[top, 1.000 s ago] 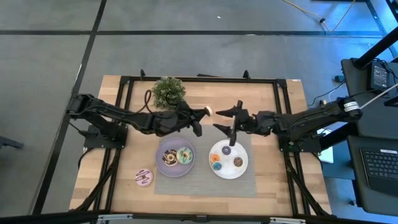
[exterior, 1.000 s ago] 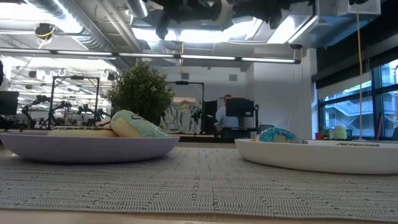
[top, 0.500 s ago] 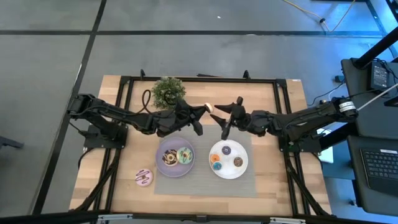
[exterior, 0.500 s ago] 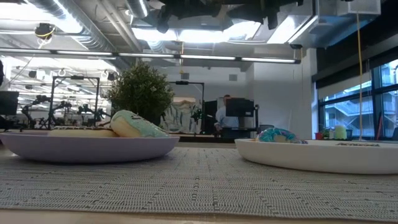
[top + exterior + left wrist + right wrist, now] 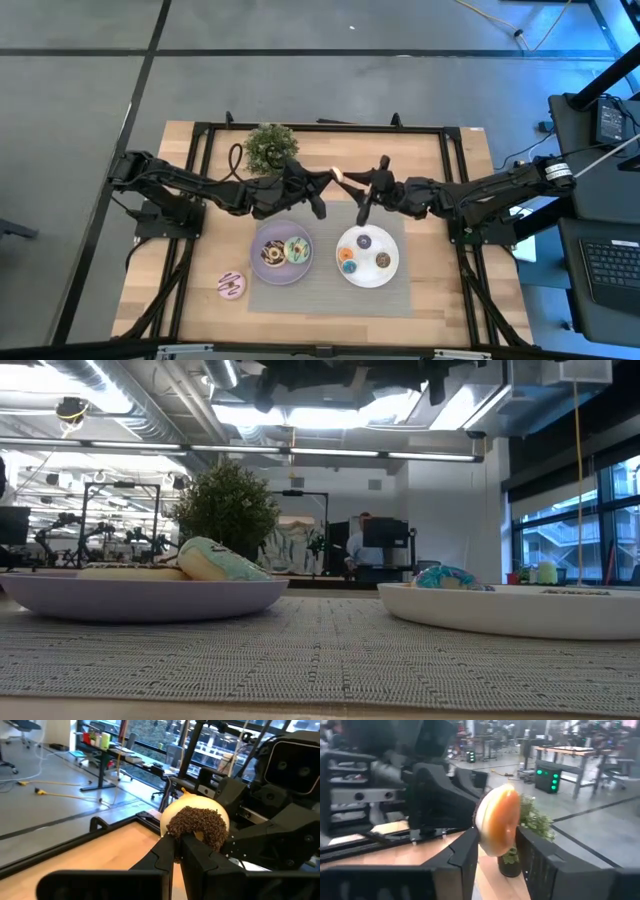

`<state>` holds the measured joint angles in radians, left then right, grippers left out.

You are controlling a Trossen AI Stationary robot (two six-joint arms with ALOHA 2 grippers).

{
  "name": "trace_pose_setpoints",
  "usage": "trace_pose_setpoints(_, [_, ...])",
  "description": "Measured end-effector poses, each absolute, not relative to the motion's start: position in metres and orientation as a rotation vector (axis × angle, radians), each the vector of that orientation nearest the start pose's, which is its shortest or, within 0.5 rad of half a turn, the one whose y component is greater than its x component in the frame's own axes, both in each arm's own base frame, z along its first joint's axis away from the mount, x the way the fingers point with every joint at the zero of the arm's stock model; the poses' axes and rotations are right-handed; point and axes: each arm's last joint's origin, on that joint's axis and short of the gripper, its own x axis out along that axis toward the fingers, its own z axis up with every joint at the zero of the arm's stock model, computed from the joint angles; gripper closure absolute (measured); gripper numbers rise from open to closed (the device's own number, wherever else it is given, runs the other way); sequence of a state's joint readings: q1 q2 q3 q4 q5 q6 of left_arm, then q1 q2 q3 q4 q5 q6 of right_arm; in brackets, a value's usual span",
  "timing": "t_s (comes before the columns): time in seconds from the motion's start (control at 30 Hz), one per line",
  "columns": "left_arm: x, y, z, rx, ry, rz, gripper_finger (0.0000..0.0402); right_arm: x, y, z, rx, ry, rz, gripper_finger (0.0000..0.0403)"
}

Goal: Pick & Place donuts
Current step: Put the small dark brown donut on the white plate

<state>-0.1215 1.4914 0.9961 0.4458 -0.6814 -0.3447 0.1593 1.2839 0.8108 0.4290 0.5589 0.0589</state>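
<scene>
My left gripper [image 5: 330,177] is shut on a donut with brown sprinkles and a cream underside [image 5: 196,820], high above the table's middle. My right gripper [image 5: 351,184] is open, and its two fingers stand on either side of that donut [image 5: 497,820]. A lilac plate [image 5: 262,272] holds a chocolate-white donut [image 5: 270,254] and a green donut [image 5: 297,249]. A white plate [image 5: 352,272] holds four tiny donuts. A pink donut [image 5: 231,286] lies on the wood at the near left. My left gripper pinches the donut's ring at its near edge [image 5: 186,831] between its two fingers, coming level from the table's left. The donut stands on edge, lifted clear of the table. My right gripper: I cannot tell whether its fingers [image 5: 467,852] touch the donut.
A small potted plant [image 5: 271,146] stands at the far side, behind my left arm. A grey mat [image 5: 330,298] lies under both plates. A black frame [image 5: 320,127] runs round the table top. In the low view a person [image 5: 362,540] sits far off in the room.
My right gripper has moved toward the table's left and a little toward the far edge, up to the donut held by my left gripper, so its fingers now stand around it. My left gripper has kept the donut still.
</scene>
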Motion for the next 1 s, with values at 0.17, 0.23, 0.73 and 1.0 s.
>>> trace_pose_setpoints(0.17, [0.3333,-0.0230,0.2984,-0.317,-0.046,0.541,0.0384,0.2822,0.0309,0.2944,0.029,0.034,-0.361,0.0292])
trace_pose_setpoints(0.23, [0.3333,-0.0229,0.2985,-0.316,-0.047,0.543,0.0384,0.2822,0.0307,0.2944,0.029,0.033,-0.363,0.0300])
trace_pose_setpoints(0.73, [0.3328,-0.0223,0.2985,-0.302,-0.049,0.574,0.0378,0.2818,0.0298,0.2943,0.027,0.033,-0.398,0.0372])
trace_pose_setpoints(1.0, [0.3324,-0.0218,0.2985,-0.295,-0.051,0.596,0.0337,0.2818,0.0297,0.2943,0.025,0.034,-0.400,0.0386])
